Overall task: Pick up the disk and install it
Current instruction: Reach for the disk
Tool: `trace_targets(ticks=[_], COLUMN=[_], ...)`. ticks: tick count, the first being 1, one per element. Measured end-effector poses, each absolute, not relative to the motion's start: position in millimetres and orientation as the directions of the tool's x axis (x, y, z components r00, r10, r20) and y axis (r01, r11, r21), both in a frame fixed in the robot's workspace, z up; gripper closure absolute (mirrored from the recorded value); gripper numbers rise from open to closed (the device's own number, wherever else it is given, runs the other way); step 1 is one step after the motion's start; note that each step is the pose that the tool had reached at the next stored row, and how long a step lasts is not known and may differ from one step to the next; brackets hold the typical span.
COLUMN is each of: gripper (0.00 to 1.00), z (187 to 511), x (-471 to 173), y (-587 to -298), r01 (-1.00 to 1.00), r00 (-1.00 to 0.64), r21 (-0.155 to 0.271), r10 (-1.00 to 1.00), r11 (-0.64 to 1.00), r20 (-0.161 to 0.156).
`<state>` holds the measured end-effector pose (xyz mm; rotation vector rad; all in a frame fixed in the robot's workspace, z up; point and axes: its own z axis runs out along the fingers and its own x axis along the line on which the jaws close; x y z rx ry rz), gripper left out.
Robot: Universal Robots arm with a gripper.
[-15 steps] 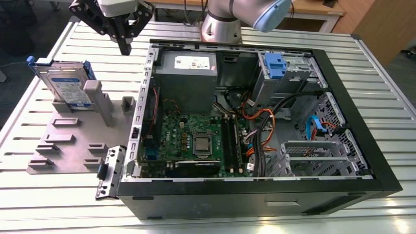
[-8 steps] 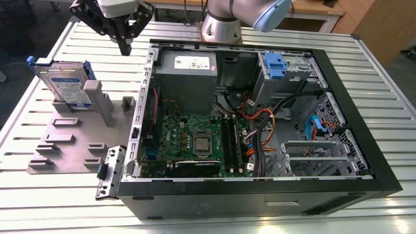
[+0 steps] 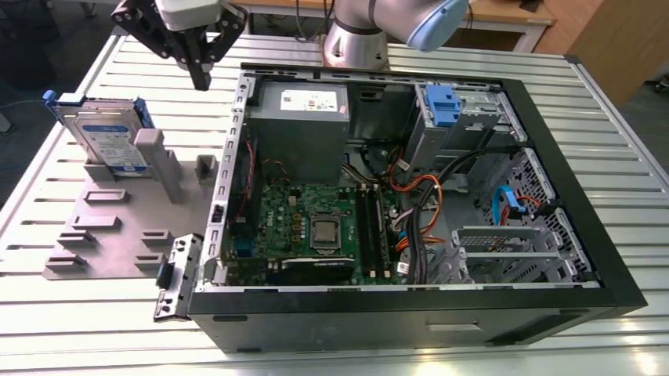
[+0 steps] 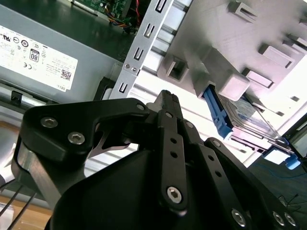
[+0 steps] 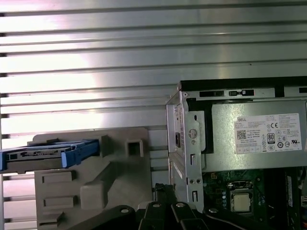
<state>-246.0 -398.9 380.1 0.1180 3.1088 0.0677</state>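
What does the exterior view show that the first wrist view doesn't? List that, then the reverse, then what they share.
Exterior view adds: the arm's base, the blue latch on the drive cage, and the orange and black cables.
First wrist view adds: the disk seen edge-on, standing in its slot.
Shared: disk, grey fixture, power supply, processor socket, slatted table, and the tool holding nothing.
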Motion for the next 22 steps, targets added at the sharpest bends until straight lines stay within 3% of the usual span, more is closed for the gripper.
trace_targets(ticks=[22], gripper=[0.89], z=[372], x=[-286], y=[-399], r01=[0.075], r00=[-0.997], r21=[0.045], r10=[0.076], r11=[0.996], r20=[-0.028])
